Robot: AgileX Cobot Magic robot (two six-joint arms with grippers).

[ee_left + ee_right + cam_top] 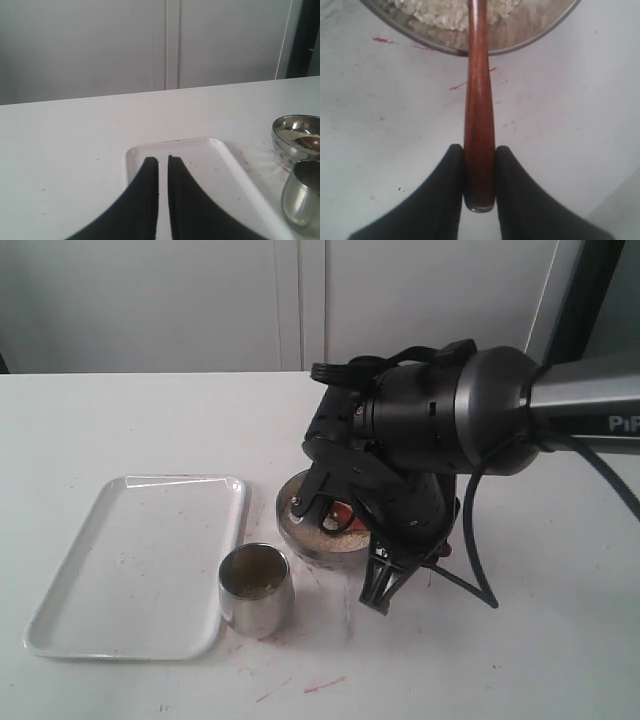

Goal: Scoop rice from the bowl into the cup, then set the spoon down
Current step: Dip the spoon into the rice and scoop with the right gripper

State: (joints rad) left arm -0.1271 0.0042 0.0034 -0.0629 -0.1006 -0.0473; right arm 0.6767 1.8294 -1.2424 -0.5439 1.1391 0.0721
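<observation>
The steel bowl (292, 512) holds rice (332, 535) and stands right of the cup (256, 590). The reddish-brown spoon (479, 100) has its round end (342, 514) down in the rice (440, 12). Its handle runs out over the bowl's rim (540, 30). My right gripper (479, 150) is shut on the handle's end, just outside the bowl above the table. In the exterior view the right arm covers much of the bowl. My left gripper (163, 159) hovers slightly open and empty over the tray, left of the bowl (285, 127) and the cup (302, 200).
A white rectangular tray (70, 610) lies left of the cup; its far rim (175, 146) shows beyond the left gripper's fingertips. Red marks (325, 683) stain the white table. A black cable (478, 570) hangs from the right arm beside the bowl.
</observation>
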